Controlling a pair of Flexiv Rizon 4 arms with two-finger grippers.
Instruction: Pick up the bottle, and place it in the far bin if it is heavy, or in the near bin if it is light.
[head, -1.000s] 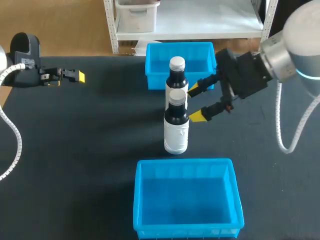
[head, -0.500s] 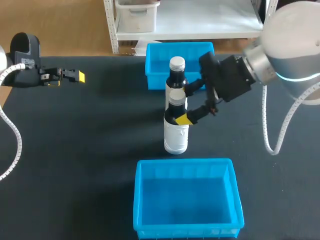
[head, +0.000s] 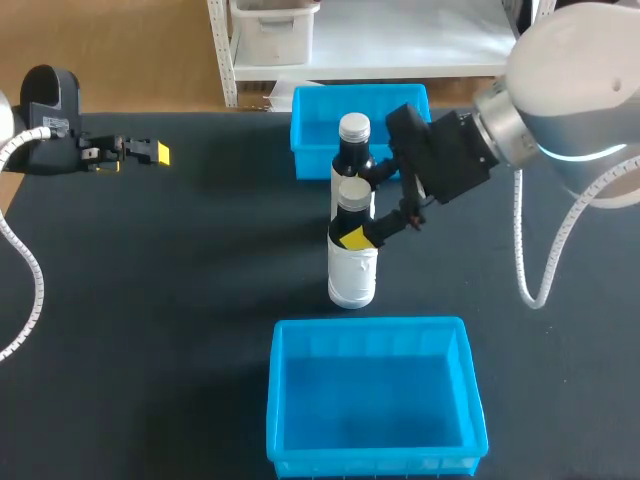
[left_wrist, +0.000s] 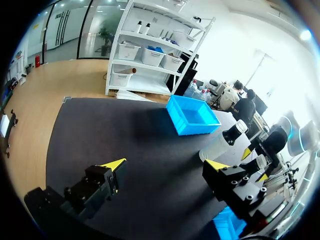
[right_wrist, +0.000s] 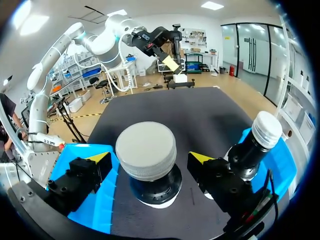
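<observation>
A dark bottle (head: 352, 268) with a white label stands upright near the middle of the black worktop (head: 190, 300), between the two blue bins. The far bin (head: 312, 118) sits at the middle of the far edge and the near bin (head: 375, 455) at the middle of the near edge. Both are open at the top.

A second bottle (head: 354, 150) of the same kind stands upright right behind the first, just before the far bin's front wall. Whether it touches that wall cannot be told.

My right arm comes in from the far right corner. The right gripper (head: 362, 208) is at the neck of the bottle, one finger on each side. In the right wrist view the grey cap (right_wrist: 146, 147) is midway between the yellow tips with a gap showing on both sides — the fingers are spread and not pinching.

The left gripper (left_wrist: 165, 164) hangs over the far left corner of the worktop, well apart from both bottles and the bins. Its fingers are spread wide, with only the bare worktop between them.
</observation>
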